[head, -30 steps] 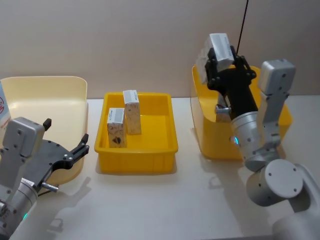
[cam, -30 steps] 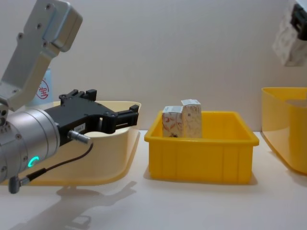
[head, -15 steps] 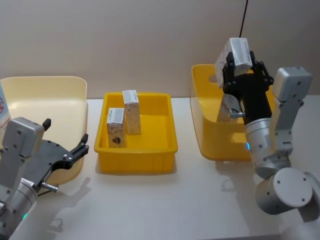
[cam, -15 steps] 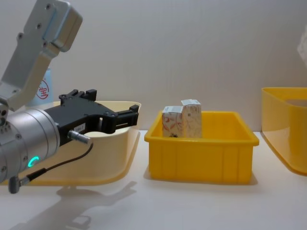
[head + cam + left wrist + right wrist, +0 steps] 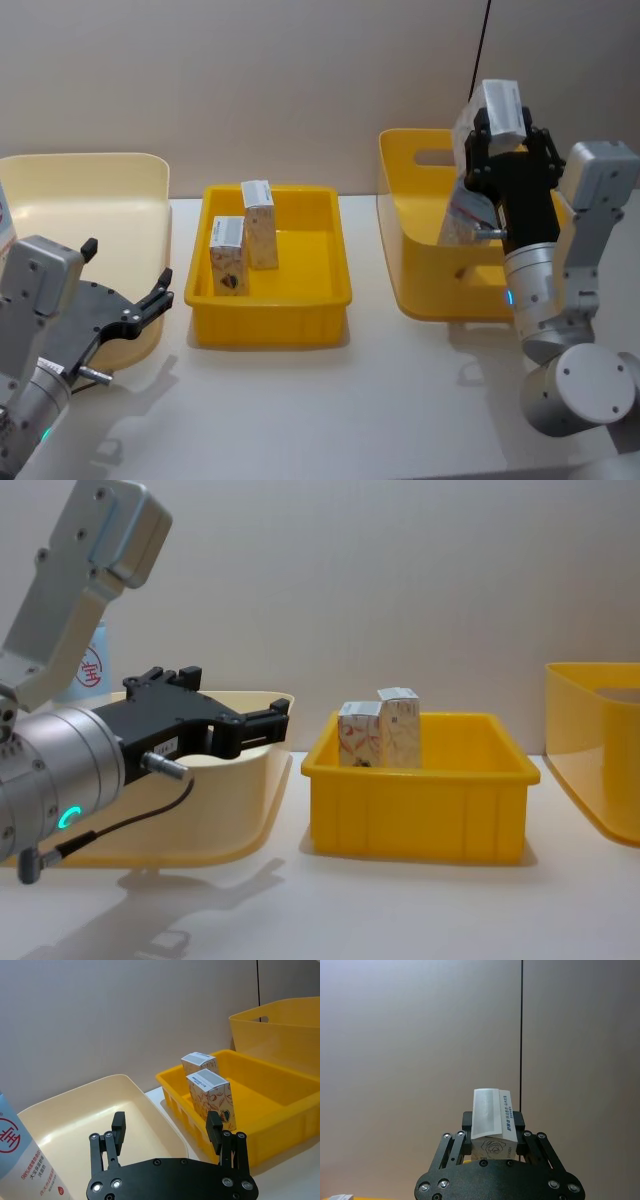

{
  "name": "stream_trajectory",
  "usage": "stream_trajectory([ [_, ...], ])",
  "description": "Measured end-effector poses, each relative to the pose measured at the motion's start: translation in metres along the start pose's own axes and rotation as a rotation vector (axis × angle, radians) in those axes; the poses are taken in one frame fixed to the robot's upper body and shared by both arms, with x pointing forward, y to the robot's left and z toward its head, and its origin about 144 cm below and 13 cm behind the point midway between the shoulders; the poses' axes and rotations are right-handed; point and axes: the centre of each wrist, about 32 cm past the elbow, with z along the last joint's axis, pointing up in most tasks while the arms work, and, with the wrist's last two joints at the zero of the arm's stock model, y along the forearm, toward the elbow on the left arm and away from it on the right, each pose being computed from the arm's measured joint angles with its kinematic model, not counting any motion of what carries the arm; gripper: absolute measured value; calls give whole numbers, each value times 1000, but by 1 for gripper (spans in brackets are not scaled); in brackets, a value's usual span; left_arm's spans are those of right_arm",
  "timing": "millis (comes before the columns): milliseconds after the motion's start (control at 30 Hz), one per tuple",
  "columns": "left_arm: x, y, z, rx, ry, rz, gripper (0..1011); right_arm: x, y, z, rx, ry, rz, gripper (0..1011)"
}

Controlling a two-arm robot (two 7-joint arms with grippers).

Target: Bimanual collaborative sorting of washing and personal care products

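Observation:
My right gripper (image 5: 503,128) is shut on a small white carton (image 5: 499,101), held high over the right yellow tub (image 5: 420,255). In the right wrist view that carton (image 5: 491,1119) sits between the fingers of the right gripper (image 5: 492,1132). Two more cartons (image 5: 258,220) (image 5: 226,257) stand upright in the middle yellow tray (image 5: 270,325). My left gripper (image 5: 127,265) hangs open and empty at the front of the cream tub (image 5: 90,185). A light-blue tube with a red logo (image 5: 22,1160) stands in that tub.
In the chest view the left gripper (image 5: 235,715) looms large before the cream tub (image 5: 240,810), with the tray (image 5: 415,815) at centre and the yellow tub (image 5: 590,750) at the right edge. Bare table lies in front of the containers.
My right gripper has carried the carton to the right, out of the chest view and over the right yellow tub. The left arm has stayed still.

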Motion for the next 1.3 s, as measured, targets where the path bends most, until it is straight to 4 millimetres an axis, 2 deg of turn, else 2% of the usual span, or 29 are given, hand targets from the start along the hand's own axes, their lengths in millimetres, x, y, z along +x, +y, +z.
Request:
stream_trajectory([
  [533, 0, 0, 0, 0, 0, 0, 1003, 1, -3, 1, -77, -3, 13, 448],
  [1300, 0, 0, 0, 0, 0, 0, 1003, -14, -6, -4, -262, -1, -24, 448],
])
